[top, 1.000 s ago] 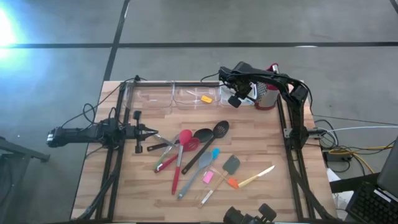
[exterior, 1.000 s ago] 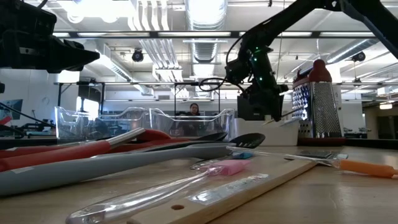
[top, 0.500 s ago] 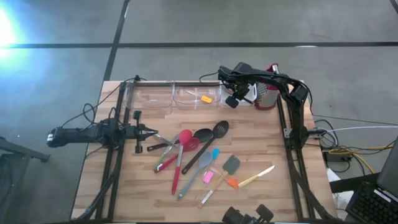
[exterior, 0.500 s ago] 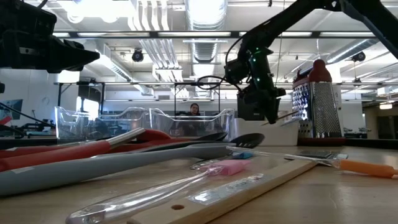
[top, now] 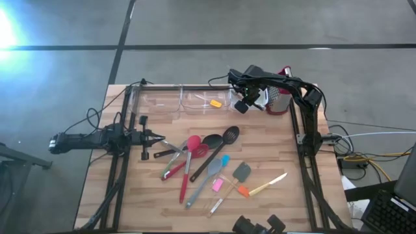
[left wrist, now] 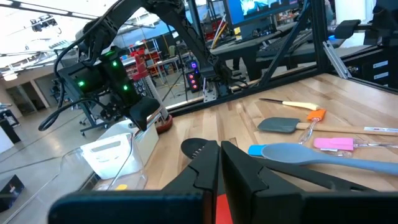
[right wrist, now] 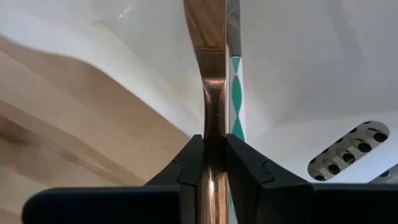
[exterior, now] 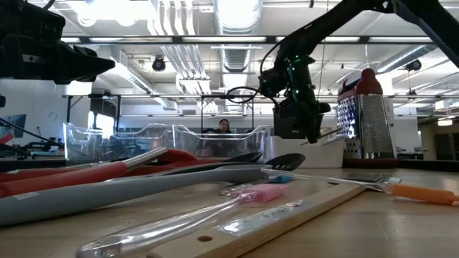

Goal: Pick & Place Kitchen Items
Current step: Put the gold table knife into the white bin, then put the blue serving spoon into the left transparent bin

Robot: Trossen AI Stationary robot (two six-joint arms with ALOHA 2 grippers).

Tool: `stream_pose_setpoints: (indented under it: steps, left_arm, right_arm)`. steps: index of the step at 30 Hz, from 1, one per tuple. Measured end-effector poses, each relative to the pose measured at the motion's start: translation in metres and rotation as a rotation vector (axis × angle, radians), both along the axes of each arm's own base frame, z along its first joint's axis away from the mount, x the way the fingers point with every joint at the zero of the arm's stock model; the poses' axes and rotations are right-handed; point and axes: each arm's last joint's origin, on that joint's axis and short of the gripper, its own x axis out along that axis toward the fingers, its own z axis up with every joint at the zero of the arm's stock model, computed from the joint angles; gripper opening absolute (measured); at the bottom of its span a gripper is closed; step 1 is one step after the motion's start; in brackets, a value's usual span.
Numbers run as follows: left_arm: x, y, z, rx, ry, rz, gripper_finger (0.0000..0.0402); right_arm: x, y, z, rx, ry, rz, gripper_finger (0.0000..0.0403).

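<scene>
Several kitchen items lie flat mid-table: a black slotted spoon (top: pixel 231 134), a black ladle (top: pixel 211 140), a red ladle, a red slotted spoon, a blue spatula (top: pixel 221 162), a grey scraper (top: pixel 242 172), a pink scraper (top: pixel 218 185) and a yellow-handled knife (top: pixel 270 185). My right gripper (top: pixel 244 104) hangs at the far edge above a white tub (right wrist: pixel 298 74), shut on a thin copper-coloured utensil (right wrist: pixel 208 74). My left gripper (top: pixel 159 138) is shut and level, beside the end of a metal utensil. I cannot tell whether it touches it. My right gripper pinches the copper-coloured utensil's narrow handle (right wrist: pixel 210 140) between its two fingers (right wrist: pixel 189 168). The fingers point down, slanting toward the table's left. The utensil is lifted clear, and its end (exterior: pixel 331 132) sticks out sideways from the gripper over the white tub.
Clear tubs (top: pixel 175 101) stand along the far edge, one holding an orange scraper (top: pixel 216 103). A steel box grater with a red top (top: pixel 281 99) stands upright just right of the right gripper. Bare wood shows at the near left of the table (top: pixel 123 195).
My right gripper, still shut on the copper-coloured utensil, has shifted a little toward the table's left, above the white tub. My left arm has kept still.
</scene>
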Motion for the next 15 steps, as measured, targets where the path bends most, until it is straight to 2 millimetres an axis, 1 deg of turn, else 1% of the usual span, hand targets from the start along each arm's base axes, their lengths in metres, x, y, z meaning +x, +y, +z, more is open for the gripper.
stream_pose_setpoints:
  steps: [6, 15]
  left_arm:
    - [0.0000, 0.0000, 0.0000, 0.000, 0.000, 0.000, 0.0023]
    - [0.0000, 0.0000, 0.0000, 0.000, 0.000, -0.001, 0.0023]
  right_arm:
    - [0.0004, -0.0001, -0.0002, -0.007, -0.006, -0.021, 0.0060]
    - [0.0007, -0.0003, 0.0009, -0.013, -0.013, -0.017, 0.0120]
